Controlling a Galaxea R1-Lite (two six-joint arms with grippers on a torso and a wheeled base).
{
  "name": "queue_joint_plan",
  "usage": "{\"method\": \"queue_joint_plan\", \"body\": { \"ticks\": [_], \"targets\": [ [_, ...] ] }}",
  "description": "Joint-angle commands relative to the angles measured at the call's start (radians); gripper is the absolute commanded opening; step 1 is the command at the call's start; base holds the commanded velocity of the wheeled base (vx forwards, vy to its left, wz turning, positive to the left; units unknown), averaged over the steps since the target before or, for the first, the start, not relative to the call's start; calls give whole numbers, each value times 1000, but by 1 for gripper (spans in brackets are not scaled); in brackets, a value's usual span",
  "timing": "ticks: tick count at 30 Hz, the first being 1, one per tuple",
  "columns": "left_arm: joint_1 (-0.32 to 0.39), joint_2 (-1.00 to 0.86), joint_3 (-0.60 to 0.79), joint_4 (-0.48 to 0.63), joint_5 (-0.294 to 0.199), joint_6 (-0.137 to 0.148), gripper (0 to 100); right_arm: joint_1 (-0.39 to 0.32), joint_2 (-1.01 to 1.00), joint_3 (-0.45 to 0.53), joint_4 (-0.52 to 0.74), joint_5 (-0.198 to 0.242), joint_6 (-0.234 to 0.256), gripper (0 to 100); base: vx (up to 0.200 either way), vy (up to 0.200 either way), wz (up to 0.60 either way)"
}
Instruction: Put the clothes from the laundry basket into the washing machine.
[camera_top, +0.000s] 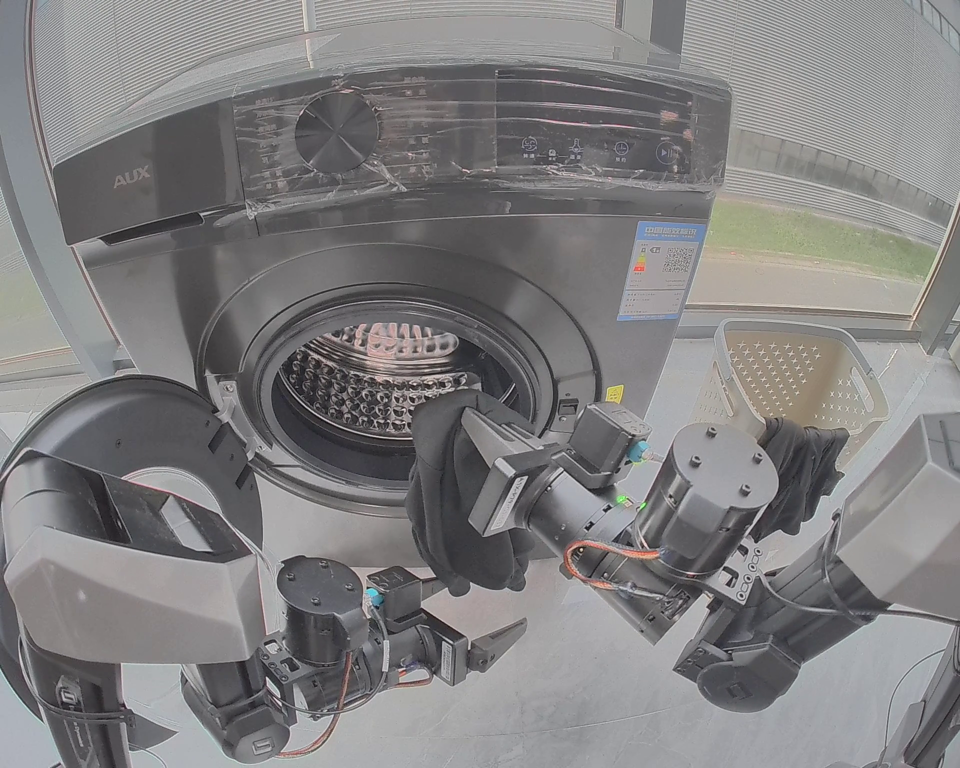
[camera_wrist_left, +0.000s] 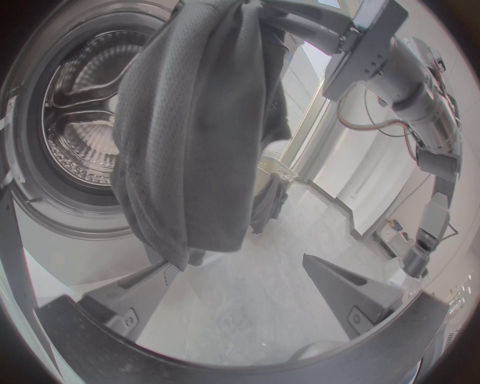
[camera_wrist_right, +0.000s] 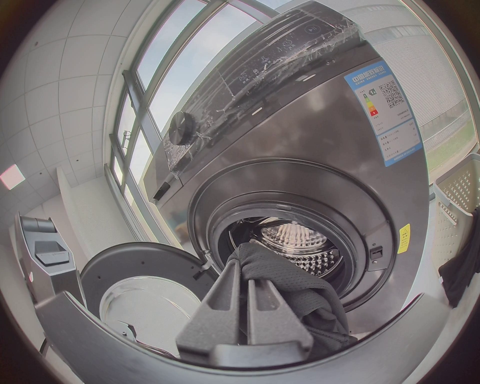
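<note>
While between right fingers (camera_wrist_right: 222, 312), black garment (camera_wrist_right: 305, 292) before open drum (camera_wrist_right: 295, 239).

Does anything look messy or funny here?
Yes. A dark cloth droops over the rim of the laundry basket, half outside. Crinkly plastic film covers the control panel of the washing machine.

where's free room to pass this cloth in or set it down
Free: the drum's left half, between door and cloth; the floor between washer and left gripper. Crowded: the opening's right side, where the right gripper holds the cloth, and the basket rim with a second cloth.
</note>
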Motion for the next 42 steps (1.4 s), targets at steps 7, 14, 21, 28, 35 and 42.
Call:
{"method": "queue_joint_plan", "body": {
  "ticks": [7, 14, 21, 28, 35, 42],
  "targets": [
    [1, 4, -24, -6, 43, -6, 100, -18, 11, 10, 33, -49, -10, 0, 0, 0, 0],
    [-2, 7, -26, -5, 66, -91, 100, -17, 7, 5, 35, -60, -8, 0, 0, 0, 0],
    [-13, 37, -24, -5, 63, -123, 100, -12, 7, 0, 33, -62, -8, 0, 0, 0, 0],
    [-29, 31, 29, -6, 65, -120, 100, -21, 4, -7, 33, -63, -8, 0, 0, 0, 0],
    [-52, 22, 78, -6, 60, -120, 100, -31, 5, -32, 33, -63, -8, 0, 0, 0, 0],
    [-53, 36, 0, -6, 60, -134, 100, -17, 4, -29, 29, -63, -7, 0, 0, 0, 0]
  ]
}}
